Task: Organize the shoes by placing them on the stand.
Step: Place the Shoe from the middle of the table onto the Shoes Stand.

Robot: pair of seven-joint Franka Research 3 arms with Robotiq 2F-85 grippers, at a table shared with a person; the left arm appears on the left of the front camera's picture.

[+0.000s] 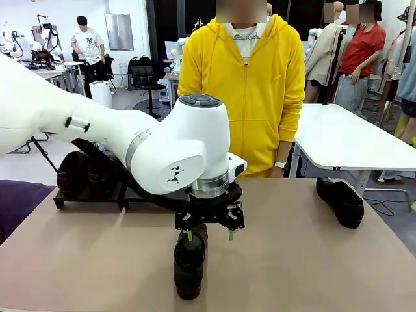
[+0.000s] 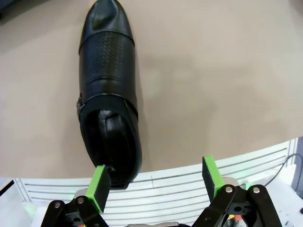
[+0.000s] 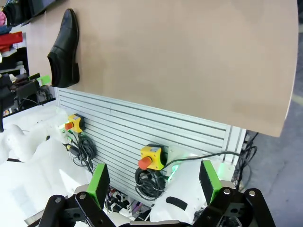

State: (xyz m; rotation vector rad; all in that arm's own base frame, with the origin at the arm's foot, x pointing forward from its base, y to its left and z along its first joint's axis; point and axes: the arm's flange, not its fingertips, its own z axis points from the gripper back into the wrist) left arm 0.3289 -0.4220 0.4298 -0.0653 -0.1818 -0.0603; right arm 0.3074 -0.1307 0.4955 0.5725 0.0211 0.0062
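left arm (image 1: pixel 182 149) bent across table (image 1: pixel 312 260) middle, wrist pointing down | left gripper (image 1: pixel 208 235) jaws apart above heel of shoe (image 1: pixel 190 260) near front edge | right gripper (image 3: pixel 154 182) apart, off table

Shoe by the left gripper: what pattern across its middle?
Fine black dotted texture on the shoe; left wrist view.
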